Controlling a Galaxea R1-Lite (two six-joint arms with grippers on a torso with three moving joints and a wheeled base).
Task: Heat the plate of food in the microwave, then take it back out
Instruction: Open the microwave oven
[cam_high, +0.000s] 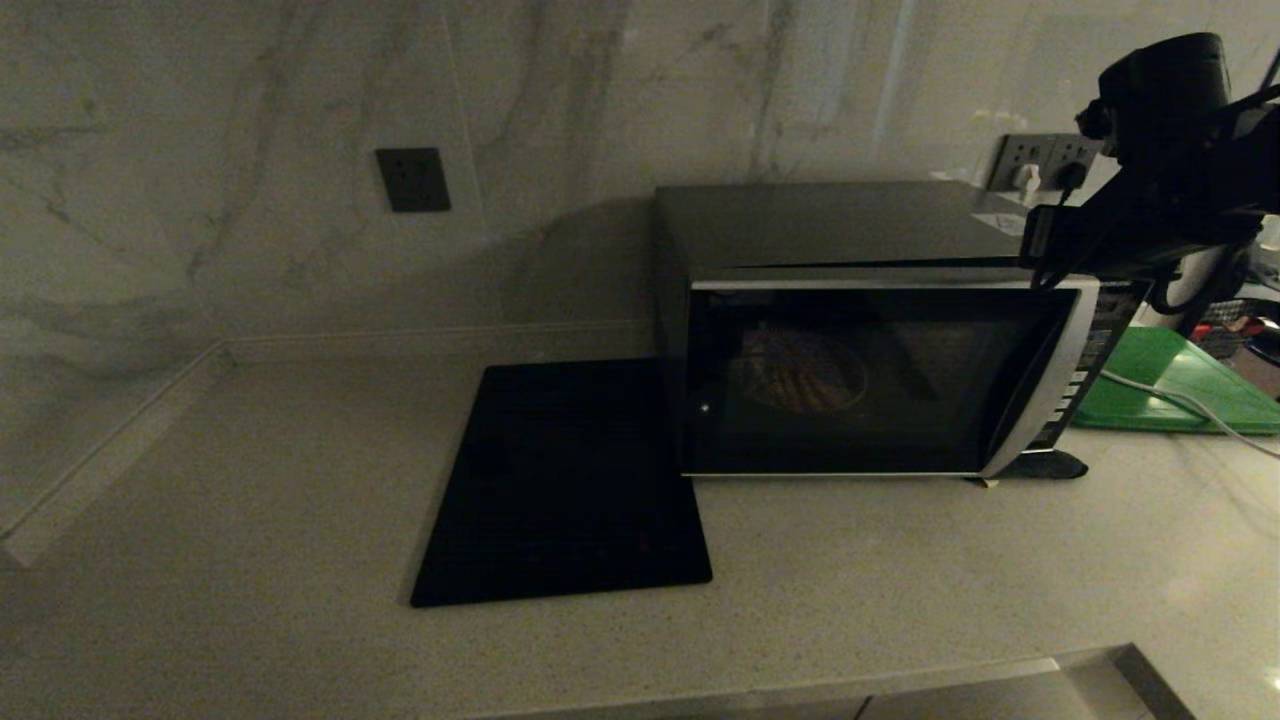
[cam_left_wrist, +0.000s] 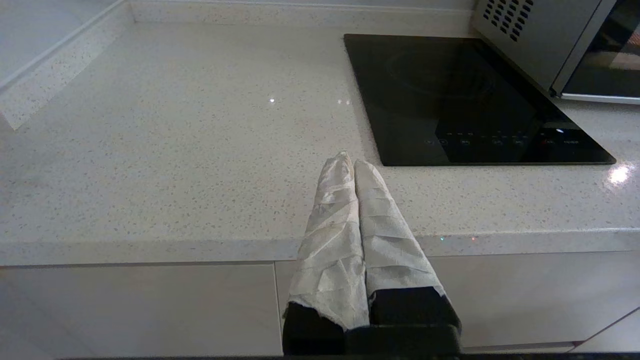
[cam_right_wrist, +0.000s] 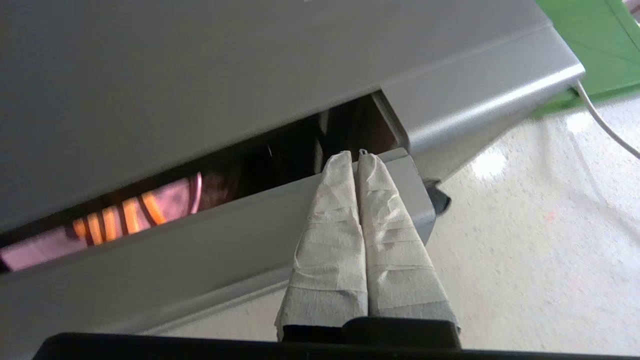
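The silver-grey microwave (cam_high: 860, 225) stands at the back right of the counter, its dark glass door (cam_high: 870, 385) ajar by a narrow gap at the handle side. Inside, the plate of food (cam_high: 800, 372) shows dimly through the glass. Through the gap, the right wrist view shows the lilac plate (cam_right_wrist: 35, 250) with golden fries (cam_right_wrist: 125, 212). My right gripper (cam_right_wrist: 354, 154) is shut, empty, its taped tips on the door's top edge (cam_right_wrist: 200, 240) near the handle-side corner. My left gripper (cam_left_wrist: 350, 161) is shut, empty, parked over the counter's front edge.
A flat black cooktop (cam_high: 570, 480) lies left of the microwave. A green tray (cam_high: 1170, 385) with a white cable (cam_high: 1190, 405) across it sits to the right. A wall socket (cam_high: 1040, 160) is behind the microwave. My right arm (cam_high: 1160, 200) reaches over its top right corner.
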